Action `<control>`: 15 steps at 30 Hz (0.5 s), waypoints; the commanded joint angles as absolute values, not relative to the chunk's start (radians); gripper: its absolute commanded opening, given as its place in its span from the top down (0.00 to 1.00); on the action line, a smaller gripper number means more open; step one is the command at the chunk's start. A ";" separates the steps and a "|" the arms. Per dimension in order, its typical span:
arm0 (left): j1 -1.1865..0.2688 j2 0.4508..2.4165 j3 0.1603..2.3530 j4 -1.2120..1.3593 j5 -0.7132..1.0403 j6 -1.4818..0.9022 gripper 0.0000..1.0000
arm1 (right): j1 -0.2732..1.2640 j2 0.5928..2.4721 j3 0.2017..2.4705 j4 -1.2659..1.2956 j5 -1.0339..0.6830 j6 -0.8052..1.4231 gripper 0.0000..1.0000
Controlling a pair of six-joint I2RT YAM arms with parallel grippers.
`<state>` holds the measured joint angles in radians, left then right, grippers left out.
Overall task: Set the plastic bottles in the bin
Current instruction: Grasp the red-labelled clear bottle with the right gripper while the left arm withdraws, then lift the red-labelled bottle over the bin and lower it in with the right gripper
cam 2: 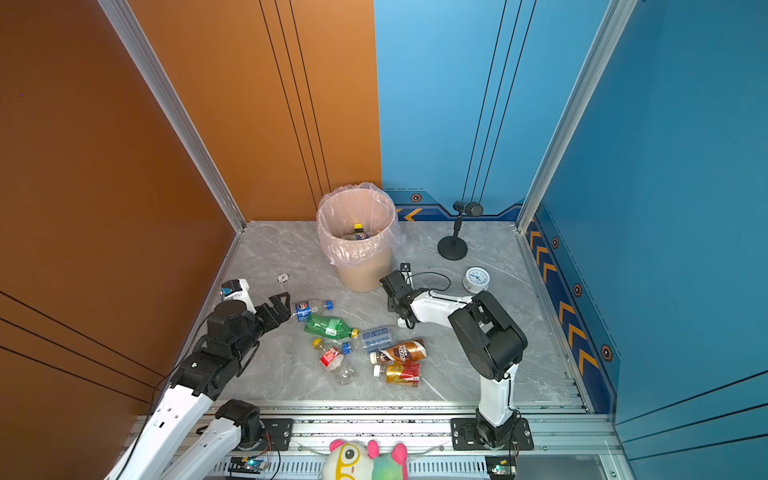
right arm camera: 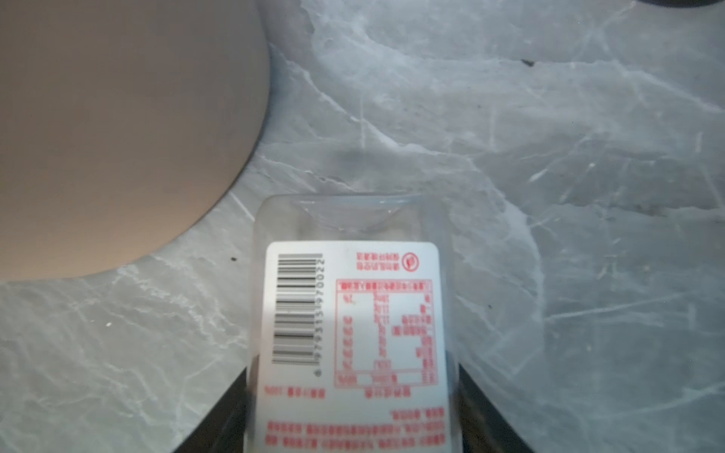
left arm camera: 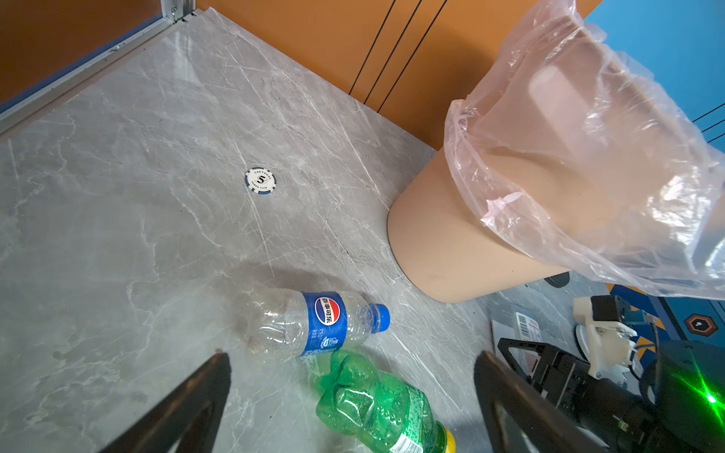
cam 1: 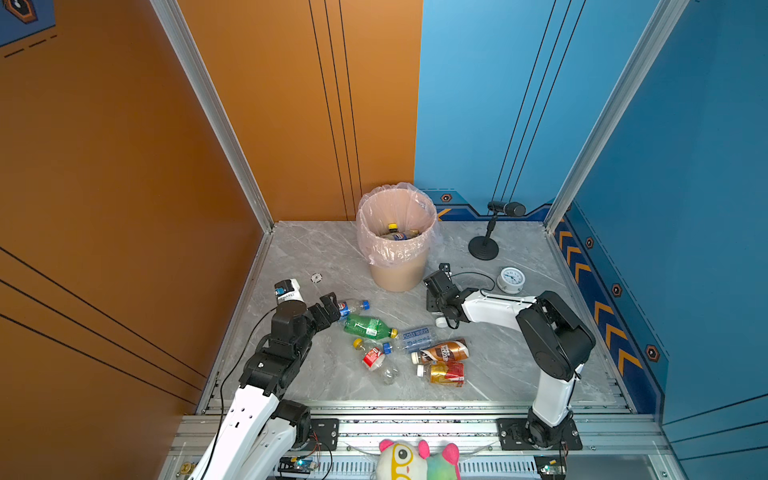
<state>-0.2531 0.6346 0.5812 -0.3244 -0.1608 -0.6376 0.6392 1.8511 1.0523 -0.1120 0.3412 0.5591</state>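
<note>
Here the right gripper (right arm camera: 352, 370) sits low just beside the foot of the bin (cam 1: 399, 278), its two fingers pressed against either side of a clear bottle with a white barcode label (right arm camera: 353, 313), which lies flat on the grey marble table (cam 1: 498, 365). The bin stands at the middle of the table's back edge, and a yellow-capped bottle (cam 1: 393, 232) lies inside it. The left gripper (cam 1: 333, 308) is spread wide with nothing in it, near the table's left edge, its fingers well above a clear bottle with a blue label (cam 1: 352, 307). Right against that one lies a green bottle (cam 1: 368, 326). Toward the front edge, close together, lie a clear bottle with blue lettering (cam 1: 415, 338), a clear bottle with a red label (cam 1: 376, 359), a brown bottle (cam 1: 444, 352) and a red-gold bottle (cam 1: 446, 373). A small white clock (cam 1: 511, 280) stands toward the right edge, well apart from the bottles.
</note>
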 commanded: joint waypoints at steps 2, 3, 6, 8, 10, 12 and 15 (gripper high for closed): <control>-0.240 0.629 0.550 -0.312 -0.138 -0.657 0.02 | 0.626 1.778 0.998 -0.106 0.398 0.571 0.46; -0.238 0.630 0.548 -0.316 -0.138 -0.663 0.02 | 0.620 1.764 0.991 -0.109 0.400 0.571 0.46; -0.232 0.626 0.541 -0.314 -0.131 -0.670 0.02 | 0.599 1.702 0.967 -0.115 0.406 0.566 0.48; -0.229 0.626 0.536 -0.317 -0.133 -0.667 0.02 | 0.591 1.654 0.942 -0.096 0.420 0.553 0.49; -0.222 0.624 0.536 -0.331 -0.134 -0.676 0.02 | 0.576 1.604 0.934 -0.098 0.417 0.547 0.49; -0.218 0.621 0.528 -0.330 -0.129 -0.678 0.02 | 0.569 1.550 0.936 -0.104 0.423 0.528 0.50; -0.210 0.617 0.515 -0.337 -0.128 -0.679 0.02 | 0.568 1.461 0.941 -0.095 0.445 0.491 0.50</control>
<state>-0.2214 0.6270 0.5377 -0.3202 -0.1490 -0.6720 0.5694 1.5375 0.9428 -0.1123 0.3946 0.5354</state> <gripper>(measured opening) 0.976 0.623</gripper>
